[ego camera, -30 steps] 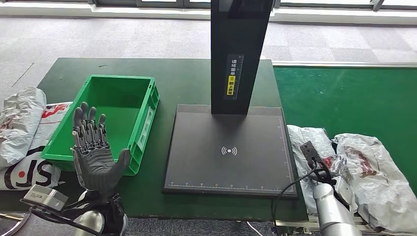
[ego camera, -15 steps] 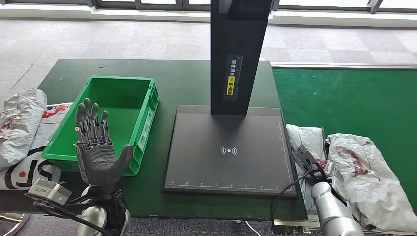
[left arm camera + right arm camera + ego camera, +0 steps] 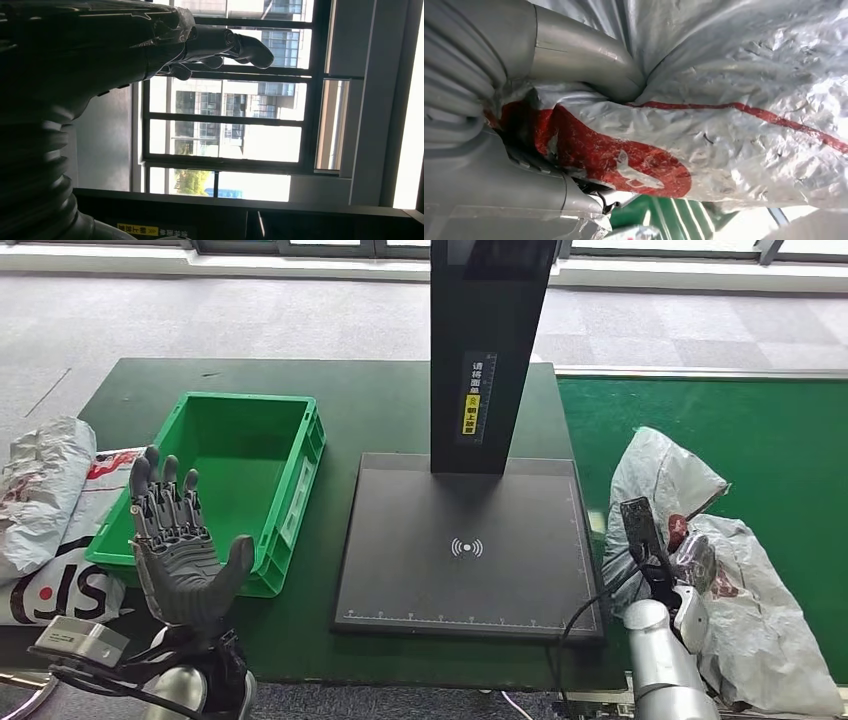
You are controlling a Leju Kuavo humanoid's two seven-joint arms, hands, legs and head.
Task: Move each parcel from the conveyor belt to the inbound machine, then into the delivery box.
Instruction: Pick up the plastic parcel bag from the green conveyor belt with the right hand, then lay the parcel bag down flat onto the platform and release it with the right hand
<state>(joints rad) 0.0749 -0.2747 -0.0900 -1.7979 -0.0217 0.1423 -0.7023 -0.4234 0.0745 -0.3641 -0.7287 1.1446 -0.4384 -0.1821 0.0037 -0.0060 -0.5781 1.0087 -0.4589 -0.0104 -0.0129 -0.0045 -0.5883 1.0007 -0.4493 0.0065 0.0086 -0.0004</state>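
My right hand [image 3: 688, 565] grips a crumpled grey parcel with red print [image 3: 665, 475] over the near left part of the green conveyor belt [image 3: 720, 420]; the parcel stands raised, its upper part above the hand. Up close in the right wrist view, the thumb [image 3: 584, 55] presses into the parcel [image 3: 734, 150]. A second grey parcel [image 3: 765, 615] lies on the belt beside it. The inbound machine's black plate [image 3: 465, 540] is bare. My left hand [image 3: 180, 555] is held up open, palm toward me, in front of the empty green delivery box [image 3: 240, 470]; its fingers [image 3: 240, 45] are stretched out.
The machine's black column [image 3: 490, 350] rises at the back of the plate. More parcels [image 3: 45, 500] lie piled at the table's left edge beside the box. The dark green table [image 3: 380, 400] carries the box and the machine.
My right hand has lifted the grey parcel up off the belt, so it now stands tall. My left hand has drifted slightly to the left, still held open.
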